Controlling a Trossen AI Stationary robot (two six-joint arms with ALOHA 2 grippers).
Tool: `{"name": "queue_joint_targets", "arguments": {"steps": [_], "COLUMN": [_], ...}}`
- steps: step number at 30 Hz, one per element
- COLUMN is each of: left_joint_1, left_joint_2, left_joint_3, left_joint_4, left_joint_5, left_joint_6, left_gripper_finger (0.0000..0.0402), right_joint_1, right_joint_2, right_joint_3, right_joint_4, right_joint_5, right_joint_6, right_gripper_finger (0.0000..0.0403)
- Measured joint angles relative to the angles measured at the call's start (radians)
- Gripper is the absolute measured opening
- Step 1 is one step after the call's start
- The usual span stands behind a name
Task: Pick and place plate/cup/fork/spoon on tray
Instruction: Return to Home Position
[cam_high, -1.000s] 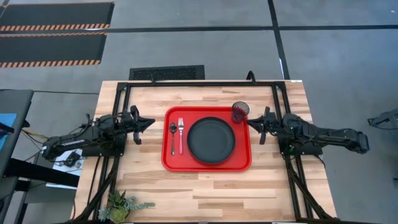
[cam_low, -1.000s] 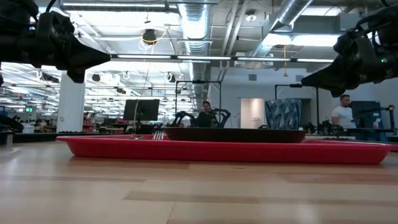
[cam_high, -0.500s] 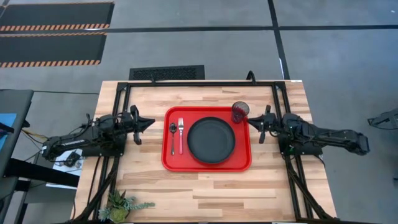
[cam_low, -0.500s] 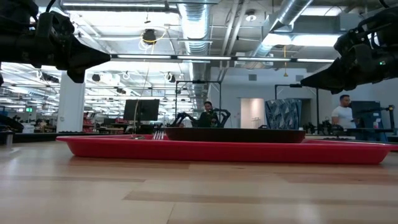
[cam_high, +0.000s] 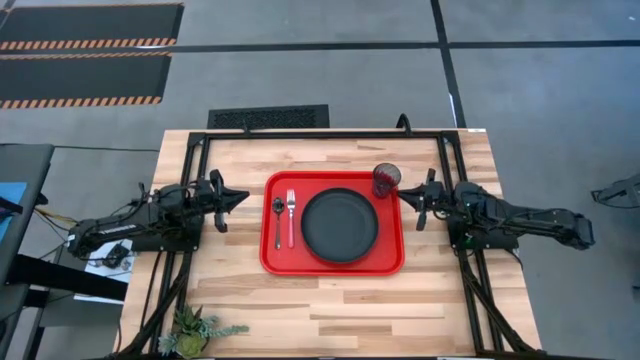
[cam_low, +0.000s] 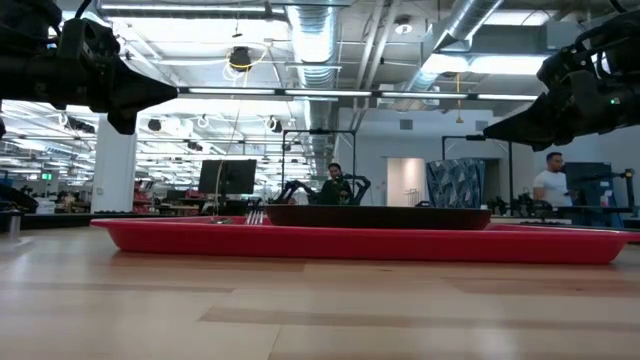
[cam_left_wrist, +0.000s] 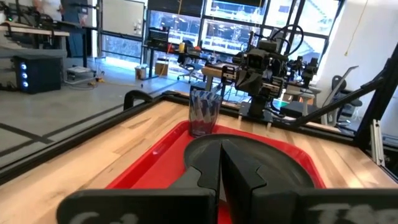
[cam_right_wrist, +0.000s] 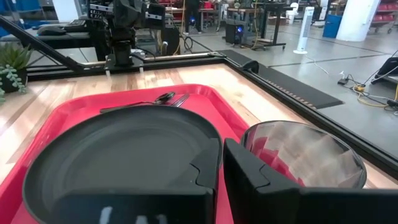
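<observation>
A: Change over the last second?
B: Almost none. The left claw (cam_high: 240, 198) has not moved. The right claw (cam_high: 408, 199) has shifted a hair, seen in the low view. Tableware unmoved.

A: Meaning for the task?
B: My judgement: placing is finished and the arms are settling at home. Nothing is left loose on the worktop (cam_high: 330, 300).

A: Claw states, left first.
B: Left claw: fingers together, nothing between them, hanging off the tray's left edge. Right claw: slightly open and empty, just off the tray's right edge beside the cup (the right wrist view shows only a narrow gap between the fingers).

A: Container contents, left to right?
B: The red tray (cam_high: 270, 262) holds all four. The spoon (cam_high: 277, 210) lies by the left rim. The fork (cam_high: 291, 215) lies just beside it, parallel. The black plate (cam_high: 340, 225) sits in the middle. The cup (cam_high: 386, 180) stands upright in the far right corner, close to the plate's rim. The cup looks empty.
</observation>
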Motion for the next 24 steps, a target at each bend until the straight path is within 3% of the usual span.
{"name": "queue_joint_targets", "arguments": {"steps": [24], "left_joint_1": [0.000], "left_joint_2": [0.000], "left_joint_3": [0.000], "left_joint_4": [0.000], "left_joint_5": [0.000], "left_joint_6": [-0.008], "left_gripper_finger": [0.0000], "right_joint_1": [0.000], "right_joint_2": [0.000], "right_joint_3": [0.000], "right_joint_4": [0.002], "right_joint_5": [0.000], "right_joint_6": [0.001], "right_gripper_finger": [0.0046]}}
